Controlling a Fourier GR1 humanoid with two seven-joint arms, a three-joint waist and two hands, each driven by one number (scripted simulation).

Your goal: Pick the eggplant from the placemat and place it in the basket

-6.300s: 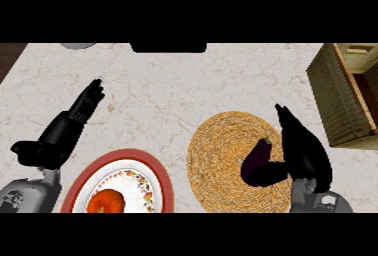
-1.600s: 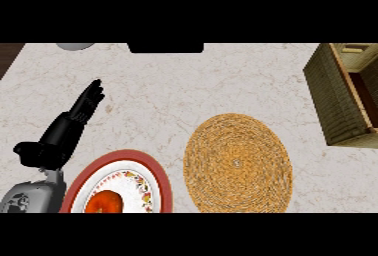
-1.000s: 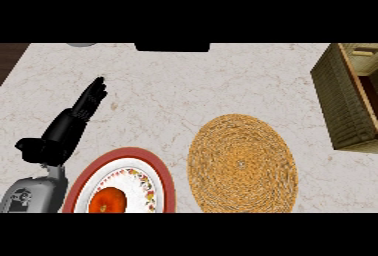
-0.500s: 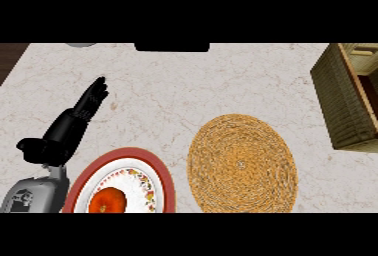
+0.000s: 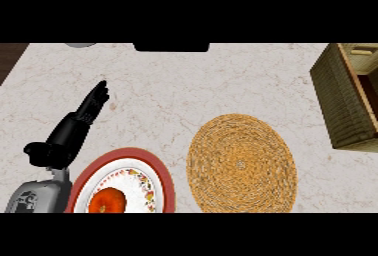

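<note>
Counter: pale marbled stone with faint brown veining, filling nearly all you see. A dark brown strip cuts the upper left corner past the counter's edge. You cannot tell more of the room from here.

Counts, largest first:
- One placemat, round, woven, straw-orange, lying flat right of centre and toward the near edge.
- One basket, brown wicker, at the right edge and partly cut off. You see its outer wall and a bit of the inside. It stands apart from the placemat, up and to its right.
- One plate, red rim and patterned white centre, at the lower left just beside the placemat, cut off by the bottom edge.
- One hand in view, the left hand, black. Its fingers are straight and held together, pointing away up the counter, and it holds nothing. It lies above and left of the plate, on a grey forearm.
- One dark slab at the far edge, top centre.
- One orange-red round fruit on the plate.
- One grey rounded thing at the far edge, mostly cut off.

Eggplant: you cannot tell where it is from this view.
</note>
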